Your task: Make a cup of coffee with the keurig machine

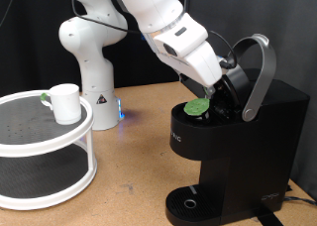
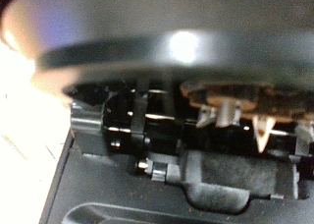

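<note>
The keurig machine (image 1: 253, 137) stands at the exterior view's right, black, with its silver-grey lid handle (image 1: 260, 72) raised and the lid open. A small dark pod with a green top (image 1: 196, 107) sits at the open pod chamber, right below my gripper (image 1: 213, 92). I cannot see whether the fingers still touch the pod. The white cup (image 1: 65, 102) stands on the top tier of a white round rack at the left, far from the gripper. The wrist view shows only the machine's dark inner parts (image 2: 147, 126), blurred and very close; no fingers show there.
The white two-tier round rack (image 1: 30, 142) fills the left side, with a small green patch on the cup's handle. The robot's white base (image 1: 89, 57) stands behind it. The machine's round drip tray (image 1: 188, 201) is at the bottom, with nothing on it.
</note>
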`<move>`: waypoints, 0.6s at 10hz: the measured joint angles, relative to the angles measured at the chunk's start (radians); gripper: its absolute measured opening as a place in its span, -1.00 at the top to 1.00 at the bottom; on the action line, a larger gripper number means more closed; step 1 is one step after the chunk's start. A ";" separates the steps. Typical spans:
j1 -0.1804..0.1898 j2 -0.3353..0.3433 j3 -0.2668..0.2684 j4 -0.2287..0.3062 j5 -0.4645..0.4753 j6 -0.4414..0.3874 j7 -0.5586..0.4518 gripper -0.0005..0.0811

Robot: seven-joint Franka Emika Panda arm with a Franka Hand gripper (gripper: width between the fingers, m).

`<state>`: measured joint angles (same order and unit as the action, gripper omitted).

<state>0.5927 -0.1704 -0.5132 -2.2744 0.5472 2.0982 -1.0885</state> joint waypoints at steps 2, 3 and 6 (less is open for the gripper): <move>0.000 0.000 0.000 -0.003 -0.022 -0.011 0.021 -0.98; 0.000 0.001 0.001 -0.007 -0.033 -0.014 0.030 -0.98; 0.000 0.005 0.003 -0.026 -0.042 0.000 0.033 -0.98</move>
<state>0.5931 -0.1651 -0.5106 -2.3007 0.5050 2.0983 -1.0558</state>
